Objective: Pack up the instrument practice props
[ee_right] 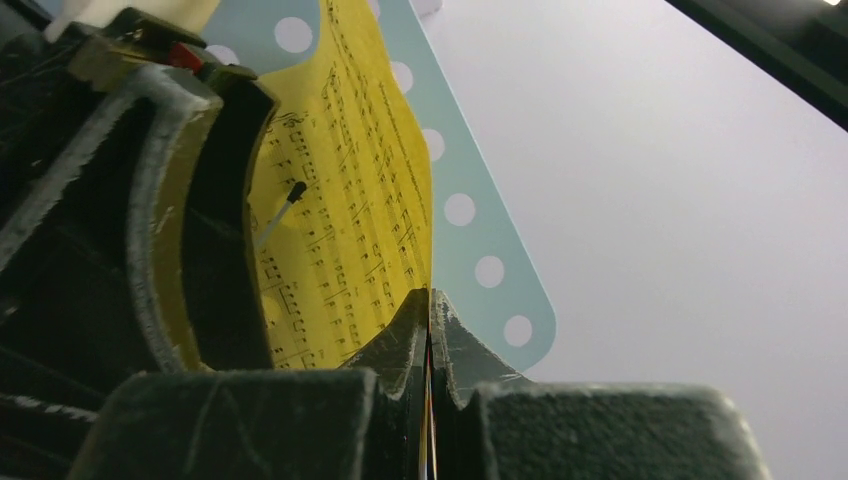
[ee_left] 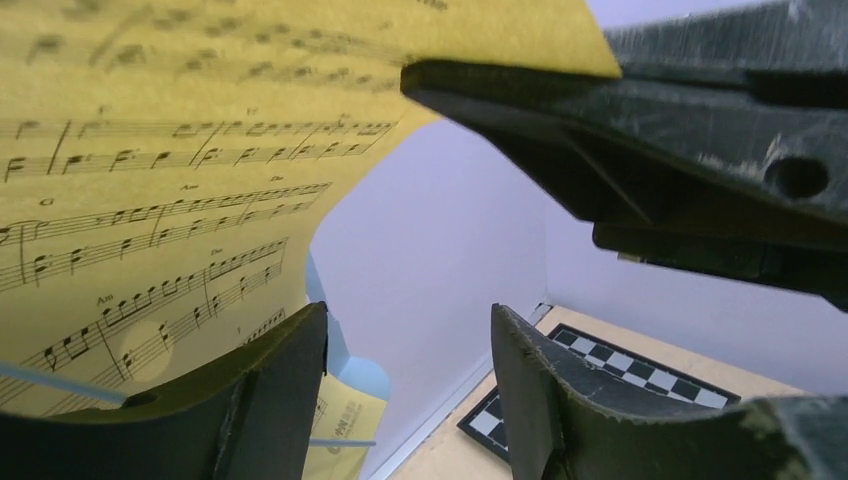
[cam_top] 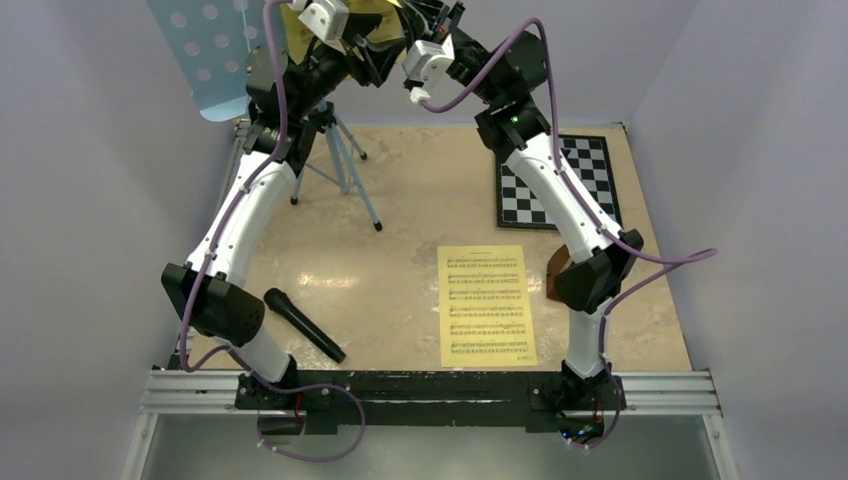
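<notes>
right claw: clenched on the edge of a yellow sheet-music page, up high
held page: bowed, in front of the light-blue perforated tray of the tripod music stand
left claw: released, nothing between jaws, just beside the held page
second yellow page: flat on beige table
small brown metronome: on table, mostly hidden behind right arm

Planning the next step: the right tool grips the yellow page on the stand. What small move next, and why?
Probably ease the right tool away from the stand tray, drawing the yellow page off it: its jaws are shut on the page's edge, while the left tool stands open, holding nothing.
</notes>
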{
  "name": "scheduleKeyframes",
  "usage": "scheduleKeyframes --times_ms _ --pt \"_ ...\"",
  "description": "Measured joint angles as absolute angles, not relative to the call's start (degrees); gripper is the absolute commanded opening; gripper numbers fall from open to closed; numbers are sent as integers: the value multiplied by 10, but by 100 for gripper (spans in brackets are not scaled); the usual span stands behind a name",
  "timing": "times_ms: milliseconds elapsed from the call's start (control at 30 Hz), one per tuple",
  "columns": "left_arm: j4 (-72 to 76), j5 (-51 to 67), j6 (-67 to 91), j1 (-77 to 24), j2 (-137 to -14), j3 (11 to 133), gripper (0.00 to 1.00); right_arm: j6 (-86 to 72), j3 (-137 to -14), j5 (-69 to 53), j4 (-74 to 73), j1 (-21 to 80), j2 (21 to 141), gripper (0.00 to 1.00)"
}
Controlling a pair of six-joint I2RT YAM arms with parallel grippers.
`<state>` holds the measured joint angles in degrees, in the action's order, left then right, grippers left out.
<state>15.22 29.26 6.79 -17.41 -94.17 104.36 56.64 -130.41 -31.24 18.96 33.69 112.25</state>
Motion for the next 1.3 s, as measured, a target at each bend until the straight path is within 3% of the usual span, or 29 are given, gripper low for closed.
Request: scheduleKeyframes --times_ms 67,433,833,1300 --pt "152 291 68 -175 -940 1041 81 565 -1311 -308 190 337 1122 0" --pt "114 220 70 -176 -814 923 88 555 -1322 -297 193 333 1122 0" --pt "111 165 80 -171 -902 984 88 547 -1324 -297 193 329 1124 0" --pt "167 270 69 -169 -932 1008 84 541 -1325 -297 193 328 1124 0"
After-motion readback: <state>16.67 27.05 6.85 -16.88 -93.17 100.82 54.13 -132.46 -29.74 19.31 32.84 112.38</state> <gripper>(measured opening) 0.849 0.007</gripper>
